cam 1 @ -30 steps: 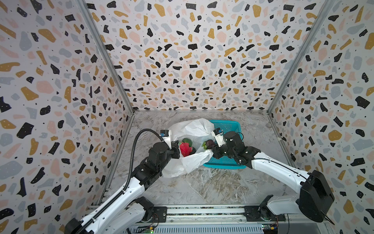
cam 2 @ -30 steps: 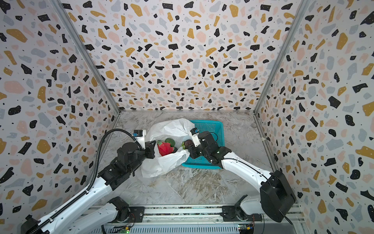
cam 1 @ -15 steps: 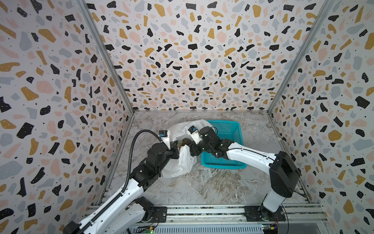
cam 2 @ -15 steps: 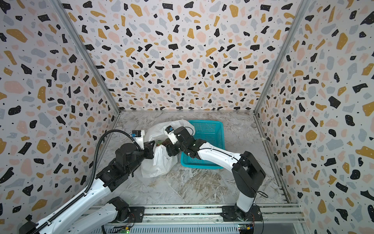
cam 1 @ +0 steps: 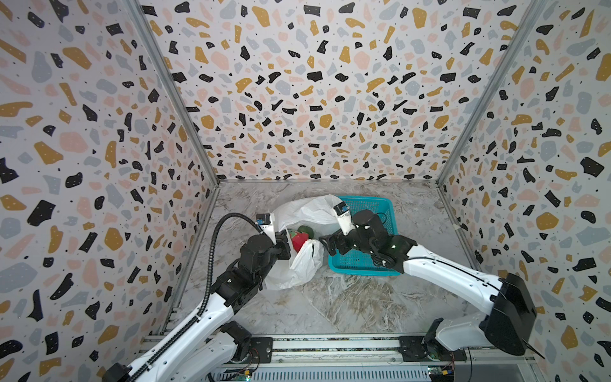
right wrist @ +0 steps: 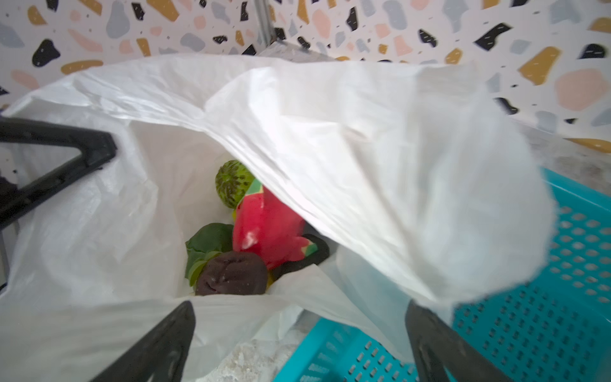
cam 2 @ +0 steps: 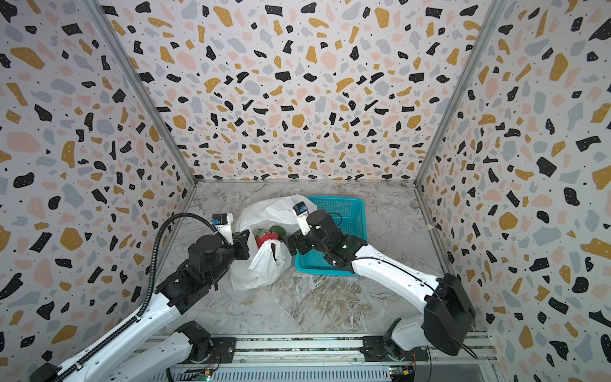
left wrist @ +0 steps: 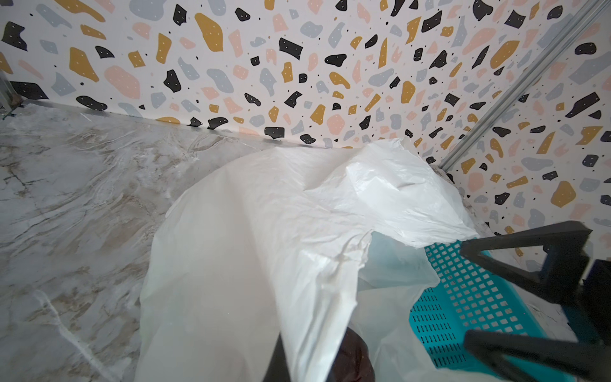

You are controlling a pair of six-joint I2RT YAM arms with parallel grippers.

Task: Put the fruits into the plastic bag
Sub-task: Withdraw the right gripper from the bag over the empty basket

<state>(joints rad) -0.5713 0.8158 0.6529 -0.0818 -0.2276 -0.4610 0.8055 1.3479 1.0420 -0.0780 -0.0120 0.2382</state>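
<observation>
Several fruits (right wrist: 258, 231) are seen lying inside the plastic bag (cam 1: 297, 264), just beyond the right pincer (right wrist: 297, 344), whose jaws are spread wide and empty at the bag's mouth. The bag's rim is pinched by the shut left pincer (cam 1: 283, 246). The film is thin and crinkly; the dragon fruit (cam 1: 298, 240) is smooth and scaled. No fruit shows in the mesh basket (cam 1: 380, 211).

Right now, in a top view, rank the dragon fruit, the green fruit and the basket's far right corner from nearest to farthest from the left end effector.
From the left end effector:
1. Dragon fruit, right beside it inside the bag.
2. Green fruit, just behind the dragon fruit.
3. Basket far right corner, across the bag, toward the back wall.
</observation>
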